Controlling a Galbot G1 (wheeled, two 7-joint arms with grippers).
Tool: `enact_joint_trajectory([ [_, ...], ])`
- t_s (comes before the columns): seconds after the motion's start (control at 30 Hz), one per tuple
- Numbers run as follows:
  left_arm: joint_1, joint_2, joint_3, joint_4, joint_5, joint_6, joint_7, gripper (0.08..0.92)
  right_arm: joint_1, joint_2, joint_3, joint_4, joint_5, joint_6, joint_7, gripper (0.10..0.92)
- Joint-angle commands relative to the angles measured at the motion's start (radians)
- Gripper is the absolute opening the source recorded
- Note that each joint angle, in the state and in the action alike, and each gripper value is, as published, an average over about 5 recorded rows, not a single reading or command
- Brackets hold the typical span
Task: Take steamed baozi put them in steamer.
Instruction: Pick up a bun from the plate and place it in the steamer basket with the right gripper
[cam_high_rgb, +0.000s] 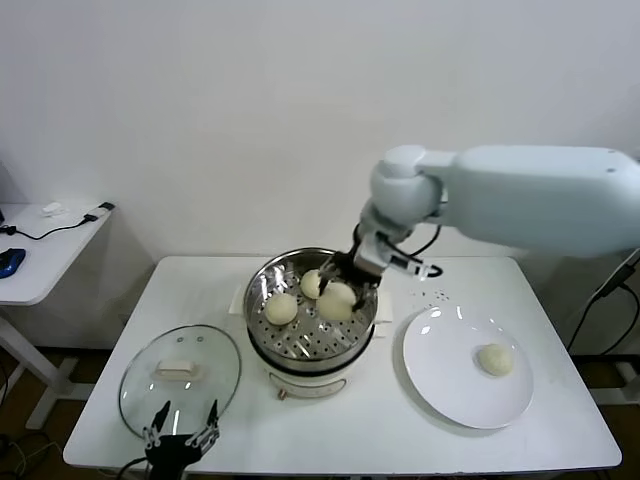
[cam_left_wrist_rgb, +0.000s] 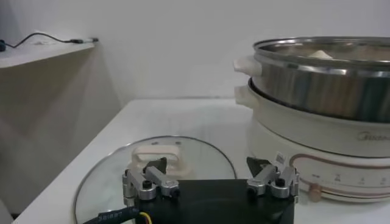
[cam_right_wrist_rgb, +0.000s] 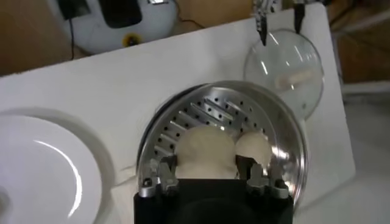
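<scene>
The steamer (cam_high_rgb: 262, 285) stands mid-table, a steel pot on a white base. Three steamed baozi are over its perforated tray: one at the left (cam_high_rgb: 281, 309), one at the back (cam_high_rgb: 313, 283), and one (cam_high_rgb: 338, 302) between the fingers of my right gripper (cam_high_rgb: 338, 288). In the right wrist view the right gripper (cam_right_wrist_rgb: 206, 167) is shut on that baozi (cam_right_wrist_rgb: 206, 149), well above the tray, beside another baozi (cam_right_wrist_rgb: 253, 146). A fourth baozi (cam_high_rgb: 494, 360) lies on the white plate (cam_high_rgb: 440, 375). My left gripper (cam_high_rgb: 183, 428) is open and empty at the table's front left.
The round glass lid (cam_high_rgb: 180, 375) lies flat left of the steamer, just beyond the left gripper (cam_left_wrist_rgb: 207, 167); it also shows in the left wrist view (cam_left_wrist_rgb: 152, 155). The steamer's wall (cam_left_wrist_rgb: 323, 79) rises to that gripper's right. A side table (cam_high_rgb: 40, 250) stands far left.
</scene>
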Motion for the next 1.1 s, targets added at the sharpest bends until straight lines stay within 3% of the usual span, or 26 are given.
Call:
enact_joint_trajectory([
  [0.03,0.000,-0.003,0.003,0.000,0.001,0.000,-0.001,0.823,-0.126,0.164,0.001,-0.047,-0.162,0.113,0.053,0.658],
  [0.63,0.003,-0.004,-0.012,0.000,-0.004,-0.001,-0.002,0.823,-0.222,0.242,-0.010,-0.194,-0.231,0.137,0.052,0.659],
  [0.9,0.002,-0.004,-0.010,-0.002,-0.003,0.000,-0.003,0.823,-0.189,0.232,0.004,-0.214,-0.179,0.166,0.044,0.806],
  [1.1,0.000,-0.004,-0.008,-0.003,-0.002,0.000,-0.002,0.823,-0.064,0.169,0.011,-0.237,-0.041,0.218,-0.064,0.822],
])
